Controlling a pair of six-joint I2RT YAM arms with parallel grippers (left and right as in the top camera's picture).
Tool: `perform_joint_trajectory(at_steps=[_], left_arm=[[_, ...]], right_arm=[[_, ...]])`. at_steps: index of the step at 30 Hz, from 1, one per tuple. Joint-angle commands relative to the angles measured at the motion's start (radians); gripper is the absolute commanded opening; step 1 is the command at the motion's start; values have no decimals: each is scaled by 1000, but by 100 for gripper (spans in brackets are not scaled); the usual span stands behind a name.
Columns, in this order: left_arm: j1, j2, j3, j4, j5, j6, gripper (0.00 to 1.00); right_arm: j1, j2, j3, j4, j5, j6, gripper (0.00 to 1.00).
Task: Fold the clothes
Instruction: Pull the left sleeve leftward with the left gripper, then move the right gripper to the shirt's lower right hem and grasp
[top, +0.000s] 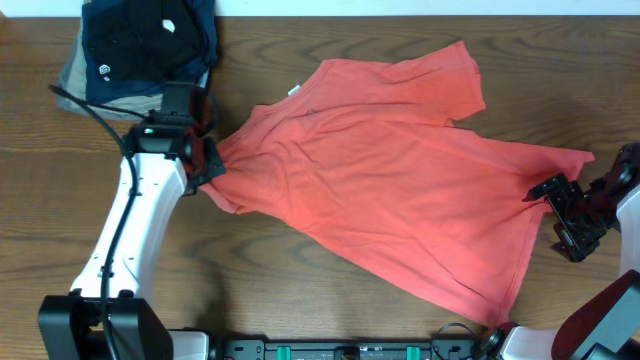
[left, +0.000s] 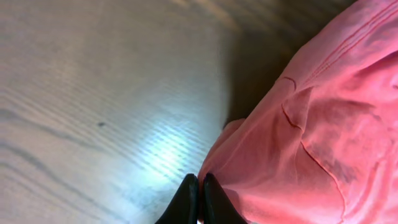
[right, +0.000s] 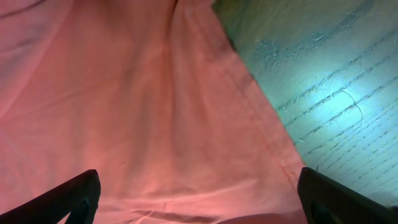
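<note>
Pressed together on the shirt (top: 400, 180) at the left end effector (top: 205, 165), fingers (left: 186, 194) tip to tip, pinching the sleeve end at its very edge. Around that pinch, creases drawn in toward the grip, and in the left wrist view a dark shadow under the cloth beside bare counter (left: 93, 93). Behind it, the white left arm (top: 125, 230), slanting from the near left corner up and away to the wrist.

Spread wide at the right end effector (top: 560, 215), closed on nothing. Placed at the shirt's hem corner on the right side; cannot tell whether touching the cloth. In the right wrist view, 2 dark fingers (right: 68, 196) at the bottom corners, with cloth filling the span between them, a stitched hem running on a diagonal and lit wood grain to the right. Behind it, only a short piece of the right arm (top: 625, 185), entering from the right edge.

Lying spread across the middle of the counter, wrinkled, in 1 layer, not yet folded. Long axis on a diagonal: collar and small white label (top: 293, 92) toward the far left, hem toward the near right. 1 sleeve pointing to the far right, the other ending at the left grip.

Beyond the left end effector, in the far left corner: a stack of folded dark garments (top: 150, 40) over a khaki one (top: 75, 75), near the shirt but apart from it.
</note>
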Motion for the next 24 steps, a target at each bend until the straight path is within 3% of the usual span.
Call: perform_joint_trajectory(at_steps=[1,7,16,17,18,19,24], left_arm=[[20,6,-2,-14,-13,-3,6],[21,7,-2,-18,-12,-3,6],[21,6,-2,-29,-12,-2,6],[21,7,-2,-30,-12,-2,6],[21,6,-2,-30,-12,-3,6],[21,7,-2,-30,-12,-3,6],[21,6,-2,-29,-1,-6,6]], right_arm=[[7,-6,3,0,-3,-8,99],[7,-6,3,0,-7,-6,99],[7,-6,3,-33,-179,34,99],[8,-6,2,-36,-179,6,91],[11,-6,0,-28,-173,-39,79],[16,-6,-1,-19,-147,-70,77],[51,-6,-42,-31,110,33,82]])
